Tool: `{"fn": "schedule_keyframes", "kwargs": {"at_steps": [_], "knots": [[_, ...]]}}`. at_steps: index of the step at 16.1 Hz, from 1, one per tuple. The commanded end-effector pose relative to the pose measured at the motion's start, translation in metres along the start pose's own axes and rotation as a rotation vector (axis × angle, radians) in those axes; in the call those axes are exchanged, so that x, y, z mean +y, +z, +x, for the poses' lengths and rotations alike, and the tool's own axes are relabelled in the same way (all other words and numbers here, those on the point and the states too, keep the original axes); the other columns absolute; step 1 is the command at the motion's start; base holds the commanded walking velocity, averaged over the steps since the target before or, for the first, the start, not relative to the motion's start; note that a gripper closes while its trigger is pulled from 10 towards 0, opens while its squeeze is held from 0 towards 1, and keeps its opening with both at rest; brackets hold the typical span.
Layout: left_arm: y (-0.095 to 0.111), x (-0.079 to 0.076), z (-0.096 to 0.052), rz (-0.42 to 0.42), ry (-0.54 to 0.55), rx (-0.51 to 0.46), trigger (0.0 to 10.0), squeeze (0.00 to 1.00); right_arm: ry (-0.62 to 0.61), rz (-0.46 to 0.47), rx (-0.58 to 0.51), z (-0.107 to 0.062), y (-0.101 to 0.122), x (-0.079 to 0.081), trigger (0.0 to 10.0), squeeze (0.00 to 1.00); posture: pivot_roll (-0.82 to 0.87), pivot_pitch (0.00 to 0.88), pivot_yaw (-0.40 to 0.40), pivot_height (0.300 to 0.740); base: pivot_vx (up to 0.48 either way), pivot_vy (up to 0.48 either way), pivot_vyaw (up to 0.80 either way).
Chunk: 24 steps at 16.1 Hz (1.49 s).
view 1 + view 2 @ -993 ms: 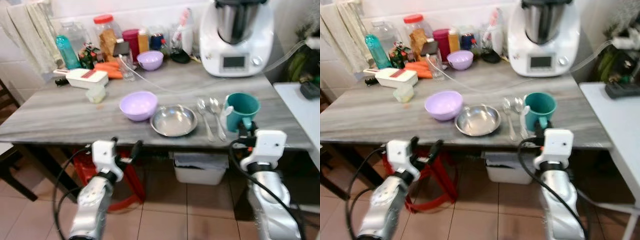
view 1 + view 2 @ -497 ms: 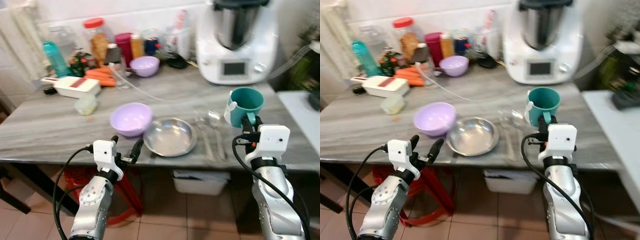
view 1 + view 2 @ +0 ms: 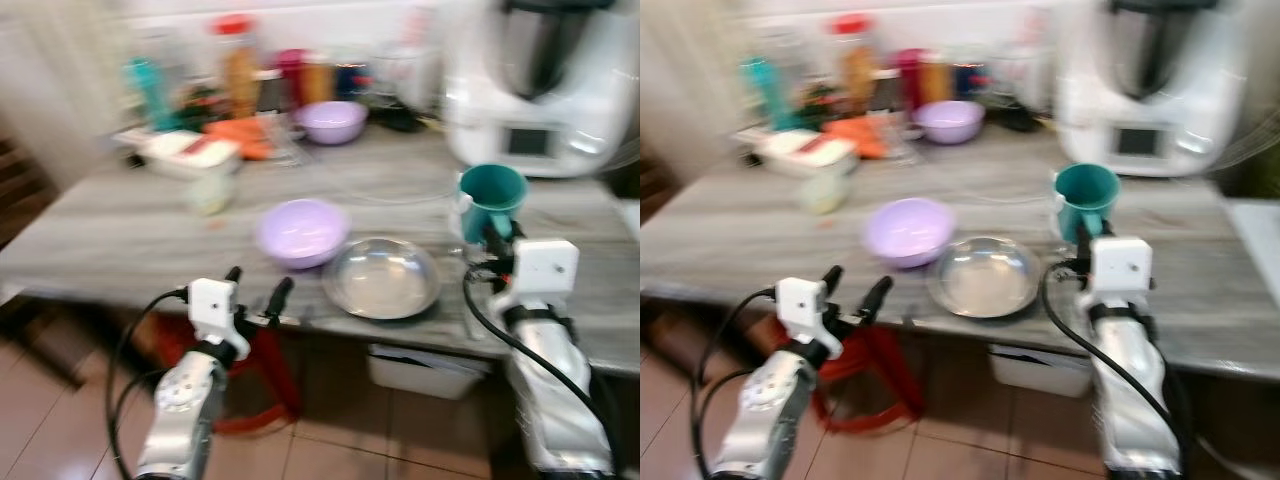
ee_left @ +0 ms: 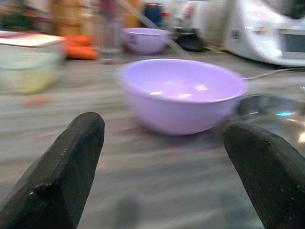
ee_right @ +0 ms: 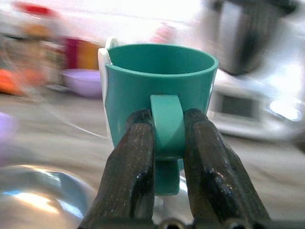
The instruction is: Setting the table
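A teal mug (image 3: 492, 199) is held by its handle, with my right gripper (image 5: 166, 138) shut on it above the right part of the grey table (image 3: 120, 225). A steel plate (image 3: 381, 277) lies left of the mug near the front edge. A lilac bowl (image 3: 301, 231) sits left of the plate. My left gripper (image 3: 255, 290) stands open at the table's front edge, its fingers (image 4: 64, 162) spread before the lilac bowl (image 4: 183, 93). The picture is blurred.
A white kitchen machine (image 3: 540, 85) stands at the back right. Along the back sit a second lilac bowl (image 3: 333, 120), jars, bottles, carrots (image 3: 240, 135) and a white slicer (image 3: 185, 153). A small pale cup (image 3: 211, 190) stands mid-left. A red stool (image 3: 250, 380) is under the table.
The camera has swung, so the whole scene has shifted right and blurred. The right gripper still holds the teal mug. The left gripper stays open at the table edge.
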<state>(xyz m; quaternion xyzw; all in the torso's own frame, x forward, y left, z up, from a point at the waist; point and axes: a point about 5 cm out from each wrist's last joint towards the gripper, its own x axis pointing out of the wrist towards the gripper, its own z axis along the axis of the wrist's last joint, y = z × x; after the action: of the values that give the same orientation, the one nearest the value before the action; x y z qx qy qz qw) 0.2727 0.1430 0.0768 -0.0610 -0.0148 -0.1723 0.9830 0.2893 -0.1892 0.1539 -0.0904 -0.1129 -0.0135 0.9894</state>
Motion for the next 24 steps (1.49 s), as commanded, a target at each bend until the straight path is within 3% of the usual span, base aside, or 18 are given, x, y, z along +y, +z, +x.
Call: {"fn": "schedule_keyframes", "kwargs": {"at_steps": [1, 3, 6, 11, 17, 24], "knots": [[0.008, -0.001, 0.001, 0.030, -0.020, -0.034, 10.0, 0.00, 0.010, 0.004, -0.035, 0.007, 0.006, 0.001, 10.0, 0.00, -0.09, 0.000, 0.094, 0.740, 0.000, 0.000, 0.80], [0.013, -0.003, 0.000, 0.081, -0.069, -0.055, 10.0, 0.00, 0.033, 0.007, -0.045, 0.019, 0.008, 0.003, 10.0, 0.00, -0.09, 0.000, 0.097, 0.740, 0.000, 0.000, 0.00], [0.014, -0.006, 0.001, 0.068, -0.111, -0.051, 10.0, 0.00, 0.009, -0.001, -0.014, 0.033, 0.004, 0.001, 10.0, 0.00, -0.09, 0.000, 0.099, 0.740, 0.000, 0.000, 0.00], [0.018, -0.037, -0.004, -0.019, -0.347, -0.053, 10.0, 0.00, 0.019, 0.042, 0.044, 0.063, -0.004, 0.007, 10.0, 0.00, -0.08, 0.022, 0.093, 0.740, 0.000, 0.000, 0.00], [0.019, -0.043, -0.015, -0.036, -0.416, -0.017, 10.0, 0.00, 0.088, 0.027, 0.105, 0.074, -0.017, 0.014, 10.0, 0.00, -0.07, 0.077, 0.095, 0.740, 0.000, 0.000, 0.00], [0.022, -0.044, -0.018, -0.038, -0.452, -0.013, 10.0, 0.00, 0.054, -0.010, 0.141, 0.071, -0.034, 0.002, 10.0, 0.00, -0.05, 0.081, 0.108, 0.740, 0.000, 0.000, 0.00]]}}
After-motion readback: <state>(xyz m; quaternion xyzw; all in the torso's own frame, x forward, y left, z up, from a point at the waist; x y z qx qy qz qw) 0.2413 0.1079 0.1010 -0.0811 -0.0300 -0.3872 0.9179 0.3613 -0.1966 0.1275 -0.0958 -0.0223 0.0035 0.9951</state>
